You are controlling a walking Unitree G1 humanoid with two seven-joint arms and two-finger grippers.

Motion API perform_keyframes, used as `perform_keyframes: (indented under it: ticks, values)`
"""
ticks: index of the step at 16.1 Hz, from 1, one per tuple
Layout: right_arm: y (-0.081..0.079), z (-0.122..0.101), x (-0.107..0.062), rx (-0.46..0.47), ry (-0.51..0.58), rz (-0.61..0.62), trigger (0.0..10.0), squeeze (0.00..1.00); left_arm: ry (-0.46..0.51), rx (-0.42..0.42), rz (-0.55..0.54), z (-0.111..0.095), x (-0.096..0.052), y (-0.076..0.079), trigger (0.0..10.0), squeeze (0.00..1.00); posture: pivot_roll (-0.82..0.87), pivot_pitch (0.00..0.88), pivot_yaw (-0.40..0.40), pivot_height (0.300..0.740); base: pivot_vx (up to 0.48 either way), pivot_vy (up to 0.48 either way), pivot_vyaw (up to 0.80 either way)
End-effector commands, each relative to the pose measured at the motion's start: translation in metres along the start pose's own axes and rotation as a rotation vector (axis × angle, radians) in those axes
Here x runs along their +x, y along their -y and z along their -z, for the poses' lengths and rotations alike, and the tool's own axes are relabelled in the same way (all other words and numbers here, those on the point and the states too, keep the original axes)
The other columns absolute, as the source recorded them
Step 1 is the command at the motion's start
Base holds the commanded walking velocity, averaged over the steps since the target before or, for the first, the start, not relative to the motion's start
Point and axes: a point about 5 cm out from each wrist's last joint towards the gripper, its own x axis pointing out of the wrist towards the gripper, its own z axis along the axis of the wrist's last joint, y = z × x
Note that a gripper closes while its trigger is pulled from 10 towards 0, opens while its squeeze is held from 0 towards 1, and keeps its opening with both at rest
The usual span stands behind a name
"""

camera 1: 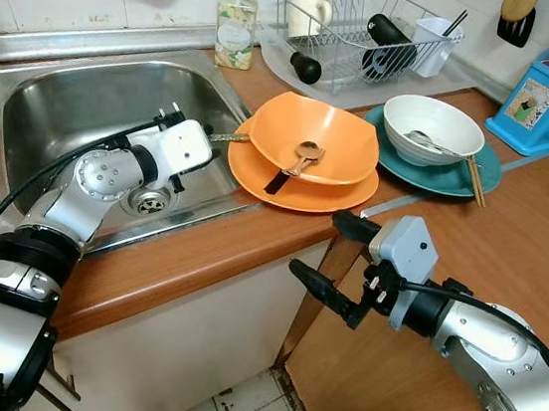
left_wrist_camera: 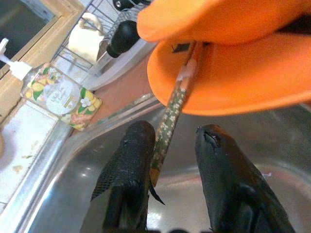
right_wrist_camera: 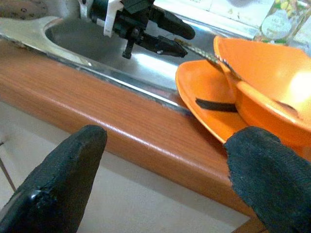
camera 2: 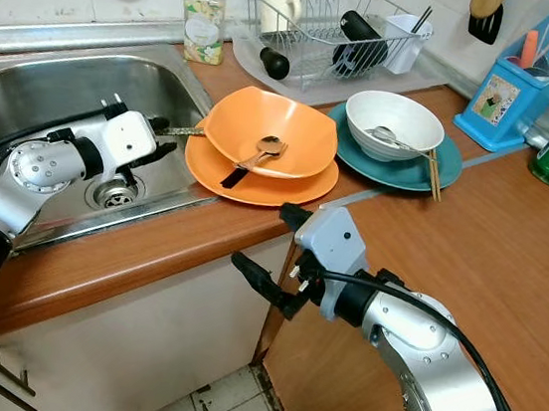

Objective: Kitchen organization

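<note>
One patterned chopstick (left_wrist_camera: 167, 124) lies between the open left end effector's (left_wrist_camera: 175, 145) fingers.

Left pincer (left_wrist_camera: 167, 160) parted — right pincer (camera 1: 341, 255) wide

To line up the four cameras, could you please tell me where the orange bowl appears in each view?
Left eye view: orange bowl at centre, right of the sink.
Right eye view: near centre.
Left wrist view: resting over the patterned stick, at.
Right wrist view: beyond the counter edge, at.
Shared landmark: the orange plate beneath it.
</note>
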Motion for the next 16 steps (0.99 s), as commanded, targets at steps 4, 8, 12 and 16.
perform_keyframes:
  ticks: [4,8,12,16]
  values:
    - [0.0033,0.006,-0.0018,-0.011,-0.008,-0.009,10.0,0.0,0.002,0.075,-0.029,-0.0069,0.0052,-0.0082,10.0,0.0,-0.15,0.0,-0.024,0.74,0.0,0.0,0.0]
    - [0.0043,0.0081,-0.0016,-0.017,-0.008,-0.015,10.0,0.0,-0.013,0.09,-0.074,-0.0063,0.0079,-0.011,4.6,0.0,-0.15,0.0,-0.024,0.74,0.0,0.0,0.0]
    - [0.0037,0.0102,-0.0014,-0.023,-0.009,-0.022,10.0,0.0,-0.023,0.108,-0.068,-0.0044,0.0098,-0.0077,3.4,0.0,-0.15,0.0,-0.023,0.74,0.0,0.0,0.0]
    - [0.0023,0.0082,-0.0011,-0.029,-0.004,-0.027,10.0,0.0,-0.042,0.153,-0.055,-0.0023,0.0104,-0.0061,10.0,0.0,-0.15,0.0,-0.021,0.74,0.0,0.0,0.0]
